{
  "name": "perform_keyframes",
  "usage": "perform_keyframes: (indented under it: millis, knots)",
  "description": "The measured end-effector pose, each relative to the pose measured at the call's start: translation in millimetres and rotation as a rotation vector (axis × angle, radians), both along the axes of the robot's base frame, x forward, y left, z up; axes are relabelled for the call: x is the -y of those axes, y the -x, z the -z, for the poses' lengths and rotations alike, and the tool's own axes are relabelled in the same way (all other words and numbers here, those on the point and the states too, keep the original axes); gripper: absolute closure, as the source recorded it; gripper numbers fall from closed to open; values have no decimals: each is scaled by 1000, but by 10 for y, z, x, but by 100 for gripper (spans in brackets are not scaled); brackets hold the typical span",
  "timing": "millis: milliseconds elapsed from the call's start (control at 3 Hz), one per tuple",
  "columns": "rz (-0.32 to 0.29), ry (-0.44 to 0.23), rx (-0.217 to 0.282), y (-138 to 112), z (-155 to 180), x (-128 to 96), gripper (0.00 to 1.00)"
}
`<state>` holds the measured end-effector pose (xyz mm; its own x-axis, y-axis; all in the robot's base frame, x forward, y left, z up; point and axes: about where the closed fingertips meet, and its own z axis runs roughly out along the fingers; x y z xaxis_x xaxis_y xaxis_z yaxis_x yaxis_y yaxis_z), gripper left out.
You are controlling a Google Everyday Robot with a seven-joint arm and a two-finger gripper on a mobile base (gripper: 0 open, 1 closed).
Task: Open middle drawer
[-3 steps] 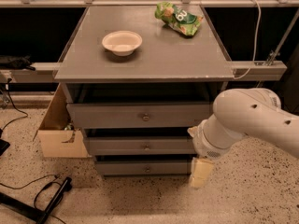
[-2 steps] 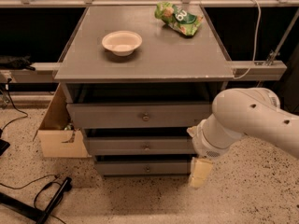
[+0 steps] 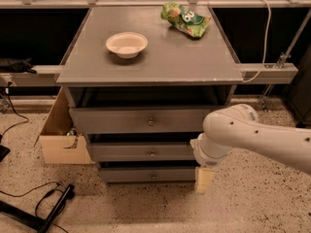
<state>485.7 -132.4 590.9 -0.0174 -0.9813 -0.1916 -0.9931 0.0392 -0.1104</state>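
Grey, unopened: shows middle drawer (image 3: 126,152) at centre, gripper (image 3: 204,179) low right, likely staged for knob (image 3: 152,153); cannot tell its opening.

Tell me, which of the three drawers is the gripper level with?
The bottom drawer, the narrowest, nearest the floor. The gripper hangs by its right end, below the middle drawer and the taller top drawer.

The grey surface (image 3: 170,62) carries a shallow cream bowl (image 3: 126,44) left of centre and a crumpled green snack bag (image 3: 185,18) near the back right edge, the two well apart. The robot's hand (image 3: 204,179) hangs below the surface's front right corner, close to the speckled floor (image 3: 146,208).
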Motion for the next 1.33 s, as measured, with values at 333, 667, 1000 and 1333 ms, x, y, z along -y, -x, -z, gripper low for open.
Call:
perform_keyframes:
  millis: [333, 667, 1000, 1333]
  knots:
    - [-37, 36, 14, -249, 398, 85, 0]
    - [-48, 63, 28, -566, 680, 228, 0]
    - [-43, 75, 37, -851, 888, 304, 0]
    - [-20, 77, 43, -1089, 1070, 395, 0]
